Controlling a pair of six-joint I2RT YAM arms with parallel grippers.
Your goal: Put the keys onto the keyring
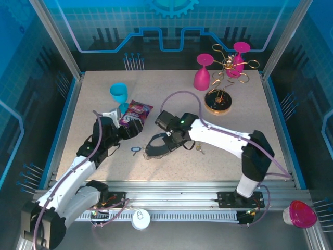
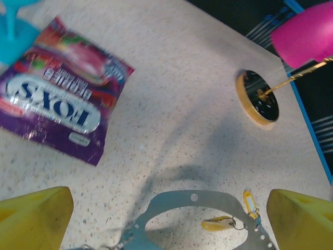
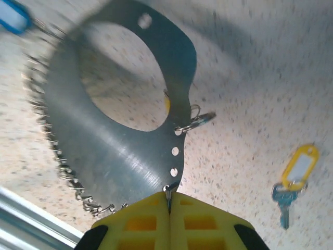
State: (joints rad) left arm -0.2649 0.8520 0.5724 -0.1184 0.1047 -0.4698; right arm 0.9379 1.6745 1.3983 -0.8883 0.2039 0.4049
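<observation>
Leaves the left claw (image 1: 130, 133) gaping and empty just left of the keyring (image 3: 119, 161); pinches the right claw (image 3: 169, 202) shut on that keyring's rim; seems to have one silver key (image 2: 217, 224) hooked on, with the yellow-tagged key (image 3: 297, 169) loose on the table (image 1: 234, 104), unthreaded; reads FOX'S on the snack bag (image 2: 57, 99)

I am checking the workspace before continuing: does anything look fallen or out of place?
Yes: a pink cup sits off the table, past the front rail at the near right corner, apparently tipped on its side.
</observation>
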